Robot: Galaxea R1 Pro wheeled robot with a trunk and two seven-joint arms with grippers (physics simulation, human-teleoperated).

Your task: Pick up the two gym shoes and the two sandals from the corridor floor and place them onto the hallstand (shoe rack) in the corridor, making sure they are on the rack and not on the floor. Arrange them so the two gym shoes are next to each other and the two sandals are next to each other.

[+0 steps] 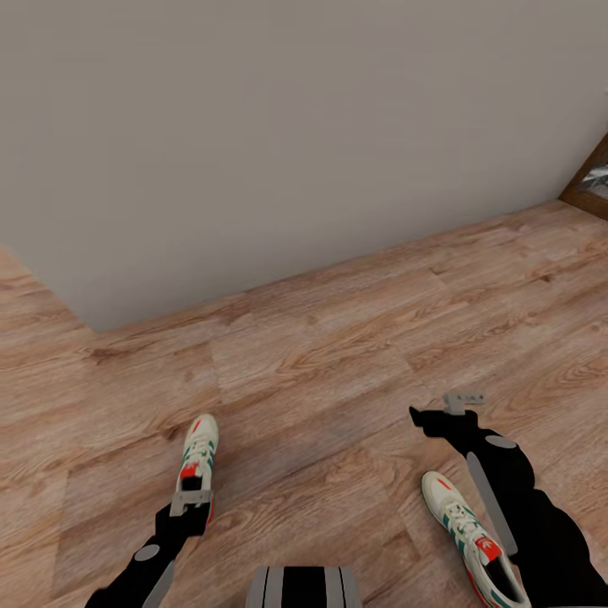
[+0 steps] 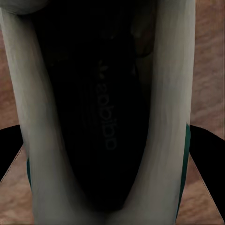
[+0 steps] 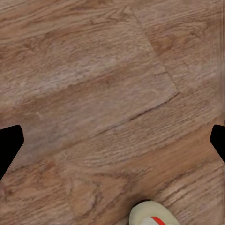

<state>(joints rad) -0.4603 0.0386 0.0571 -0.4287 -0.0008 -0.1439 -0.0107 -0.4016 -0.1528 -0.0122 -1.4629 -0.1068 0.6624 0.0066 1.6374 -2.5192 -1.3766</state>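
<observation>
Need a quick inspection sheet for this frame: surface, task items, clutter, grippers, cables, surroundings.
Surface: wood-plank corridor floor, bare between the shoes.
Job's things: left gym shoe toe pointing toward the wall; right gym shoe on the floor beside the right arm. Sandals and rack: nothing seen.
Clutter: nothing seen.
Grippers: left gripper at the left shoe's heel opening, fingers either side of it, closure unclear; right gripper open above bare floor.
Cables: nothing seen.
Surroundings: plain grey wall; dark wood frame at far right.
</observation>
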